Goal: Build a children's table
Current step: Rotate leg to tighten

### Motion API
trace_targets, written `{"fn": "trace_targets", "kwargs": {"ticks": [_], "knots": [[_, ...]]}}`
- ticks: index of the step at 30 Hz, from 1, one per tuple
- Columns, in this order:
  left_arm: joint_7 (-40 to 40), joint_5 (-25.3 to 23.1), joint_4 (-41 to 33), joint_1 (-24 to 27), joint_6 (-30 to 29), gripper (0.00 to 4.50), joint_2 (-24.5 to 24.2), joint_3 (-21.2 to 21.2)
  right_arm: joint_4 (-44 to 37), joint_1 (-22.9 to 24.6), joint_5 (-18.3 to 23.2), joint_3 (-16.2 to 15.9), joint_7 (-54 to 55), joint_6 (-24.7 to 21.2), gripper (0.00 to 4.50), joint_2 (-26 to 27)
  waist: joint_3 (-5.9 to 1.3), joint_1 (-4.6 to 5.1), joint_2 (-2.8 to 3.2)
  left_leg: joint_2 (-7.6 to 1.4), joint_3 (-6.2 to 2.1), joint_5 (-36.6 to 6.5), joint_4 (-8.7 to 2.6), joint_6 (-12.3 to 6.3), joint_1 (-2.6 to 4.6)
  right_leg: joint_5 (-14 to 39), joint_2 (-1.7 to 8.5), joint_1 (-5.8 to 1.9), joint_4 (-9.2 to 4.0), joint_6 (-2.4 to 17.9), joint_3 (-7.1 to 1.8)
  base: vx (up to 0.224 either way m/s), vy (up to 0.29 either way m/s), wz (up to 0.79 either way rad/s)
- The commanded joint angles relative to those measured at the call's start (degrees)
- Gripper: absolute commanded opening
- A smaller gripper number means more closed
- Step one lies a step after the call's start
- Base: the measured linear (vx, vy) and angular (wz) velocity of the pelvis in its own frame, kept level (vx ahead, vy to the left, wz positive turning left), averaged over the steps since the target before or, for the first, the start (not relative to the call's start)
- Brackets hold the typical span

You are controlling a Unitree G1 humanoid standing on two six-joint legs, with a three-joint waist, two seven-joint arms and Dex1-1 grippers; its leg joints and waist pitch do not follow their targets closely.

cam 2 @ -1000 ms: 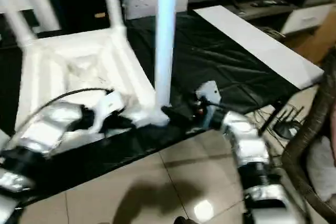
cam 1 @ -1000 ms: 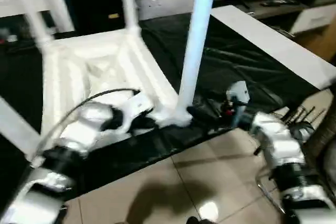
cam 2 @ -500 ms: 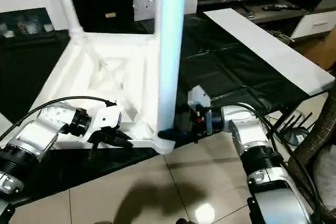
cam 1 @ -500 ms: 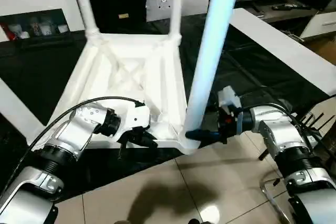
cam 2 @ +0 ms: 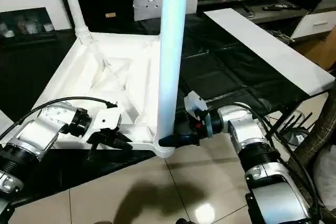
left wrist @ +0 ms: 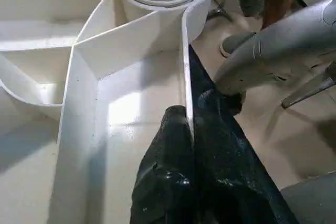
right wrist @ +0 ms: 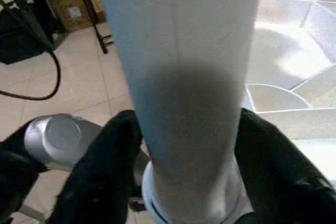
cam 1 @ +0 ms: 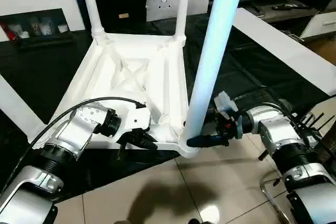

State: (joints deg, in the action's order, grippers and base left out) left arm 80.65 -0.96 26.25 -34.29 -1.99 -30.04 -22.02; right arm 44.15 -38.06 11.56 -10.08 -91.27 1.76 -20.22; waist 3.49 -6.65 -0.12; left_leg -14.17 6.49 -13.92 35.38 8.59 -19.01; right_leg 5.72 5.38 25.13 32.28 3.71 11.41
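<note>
Table: the white plastic table (cam 1: 131,82) lies upside down in the middle of the frame, ribbed underside up, on a black sheet (cam 1: 236,61) spread over a raised table top.
Orientation: its legs point straight up; the long axis of each runs vertically, and all are cut off by the top edge.
Near leg: the thick leg (cam 1: 210,61) at centre stands in the round socket (cam 1: 188,145) of the nearest corner, which hangs over the sheet's edge above the tiled floor (cam 1: 173,187).
Far legs: two more legs rise from the far corners, upper left (cam 1: 90,3) and upper centre (cam 1: 181,3).
Fourth leg: a white bar (cam 1: 16,111) slants along the left edge; whether it is the fourth leg is hard to make out.
Right gripper: the right gripper (right wrist: 184,177) sits at lower centre right, low on the near leg just above the socket; its jaws are clamped on the leg, one black finger (right wrist: 100,177) on each side.
Left gripper: the left gripper (left wrist: 189,182) is at lower left of centre, on the table's near rim beside that corner; its jaws pinch the thin upright rim wall between them.
Hidden: the leg covers most of the right wrist view, so the socket below it barely shows.
Background: a flat white board (cam 1: 283,45) lies at upper right, a white cabinet (cam 1: 37,3) at upper left.
</note>
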Motion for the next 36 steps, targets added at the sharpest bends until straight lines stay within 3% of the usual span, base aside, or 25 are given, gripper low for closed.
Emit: {"fn": "trace_targets", "kwargs": {"ticks": [1,7,12,15,18,23,26,28,30,31,32,34,36], "knots": [[2.6,0.4,-1.1,-1.7,1.4,0.00,0.4,-1.2,-0.6,-0.4,1.6,-1.7,-1.2,-1.7,2.45,-0.3,-4.63,0.46,-0.07,0.81,2.54,-1.3,-4.01,-5.81,-1.17,23.3,2.58,-5.21,-3.16,4.9,-3.48,0.000,0.000,0.00],[2.0,0.8,-1.6,-1.3,-0.6,0.00,0.2,-0.6,-1.8,0.3,3.2,-1.8,-1.2,-4.7,2.04,-0.1,-4.59,0.45,-0.07,0.92,2.59,-1.9,-4.02,-5.30,-1.15,24.8,2.60,-5.23,-3.40,4.0,-3.37,0.000,0.000,0.00],[-5.6,1.5,-4.6,-0.6,-10.8,0.00,2.0,2.9,-4.2,1.8,3.1,1.8,6.8,-10.1,1.99,2.9,-4.53,0.56,0.09,0.75,2.51,-1.8,-4.15,-4.14,-1.08,25.1,2.71,-5.27,-3.49,3.7,-3.27,0.000,0.000,0.00],[-8.4,1.8,-6.1,-0.1,-13.6,0.00,3.1,4.1,-6.1,3.4,3.4,1.4,9.5,-9.8,1.99,3.5,-4.36,1.14,-0.08,1.50,2.73,-4.0,-3.98,-3.75,-1.08,28.6,2.44,-5.27,-4.43,1.5,-2.68,0.000,0.000,0.00],[-18.7,2.2,-9.4,1.3,-21.2,0.00,7.5,7.9,-8.2,5.8,1.4,2.6,22.0,-11.1,1.99,7.4,-4.33,2.26,-0.23,1.70,2.67,-4.5,-3.87,-3.24,-1.41,30.0,2.29,-5.46,-4.87,-0.3,-2.12,0.000,0.000,0.00],[-24.5,1.6,-11.4,2.1,-24.7,0.00,10.7,9.1,-8.1,5.5,0.3,5.1,32.0,-12.2,1.98,12.0,-4.36,4.97,-0.24,2.56,2.61,-7.7,-3.21,-4.42,-1.67,33.3,1.73,-5.43,-6.36,-4.0,-0.39,0.000,0.000,0.00],[-32.1,0.5,-10.6,1.2,-26.4,0.00,15.1,10.2,-4.6,2.9,-2.1,7.0,48.1,-11.7,1.98,18.4,-4.46,6.39,0.08,2.54,2.54,-9.1,-2.90,-4.26,-1.49,34.1,1.43,-5.28,-7.20,-5.8,0.66,0.000,0.000,0.00],[-35.6,-0.2,-9.2,-0.1,-26.1,0.00,16.9,10.8,-1.4,0.7,-1.4,9.2,56.4,-11.6,1.98,21.8,-4.68,7.77,0.82,0.94,1.65,-10.0,-3.54,-4.63,-1.88,31.2,2.09,-6.41,-6.89,-5.2,0.94,0.000,0.000,0.00],[-37.7,-0.8,-9.2,-0.7,-26.7,0.00,17.9,11.1,-0.1,-0.4,-0.5,10.7,60.7,-11.9,1.98,23.9,-4.81,8.18,0.99,0.16,1.37,-10.4,-3.92,-4.47,-1.47,28.6,2.69,-6.37,-6.35,-3.6,0.33,0.000,0.000,0.00],[-38.4,-1.1,-9.1,-1.0,-26.7,0.00,18.4,11.1,0.3,-0.8,-0.6,10.8,61.6,-11.4,1.98,24.6,-4.87,8.01,0.89,0.72,1.75,-9.9,-3.82,-4.60,-1.09,27.5,2.87,-6.02,-6.26,-2.2,-0.10,0.000,0.000,0.00],[-39.8,-1.3,-9.6,-1.4,-27.5,0.00,19.3,11.2,0.9,-1.4,-1.6,10.8,63.3,-9.8,2.54,25.9,-4.90,7.97,0.80,0.97,1.90,-9.0,-3.82,-4.62,-1.20,26.9,2.97,-5.91,-6.01,-1.3,-0.36,0.000,0.000,0.00],[-40.3,-1.5,-9.8,-1.7,-27.4,0.00,19.6,10.8,2.0,-2.0,-4.0,9.7,64.8,-7.6,2.68,26.4,-5.08,7.46,0.35,1.38,2.16,-5.0,-3.83,-4.92,-1.55,24.7,3.09,-5.82,-5.07,1.5,-1.11,0.000,0.000,0.00],[-40.2,-1.6,-9.7,-1.7,-27.2,0.00,19.5,10.6,2.1,-2.0,-4.2,9.6,65.1,-7.4,2.68,26.4,-5.28,7.08,0.30,1.46,2.19,-2.4,-3.71,-5.48,-1.70,22.2,3.04,-5.74,-4.21,2.9,-1.64,0.000,0.000,0.00]]}}
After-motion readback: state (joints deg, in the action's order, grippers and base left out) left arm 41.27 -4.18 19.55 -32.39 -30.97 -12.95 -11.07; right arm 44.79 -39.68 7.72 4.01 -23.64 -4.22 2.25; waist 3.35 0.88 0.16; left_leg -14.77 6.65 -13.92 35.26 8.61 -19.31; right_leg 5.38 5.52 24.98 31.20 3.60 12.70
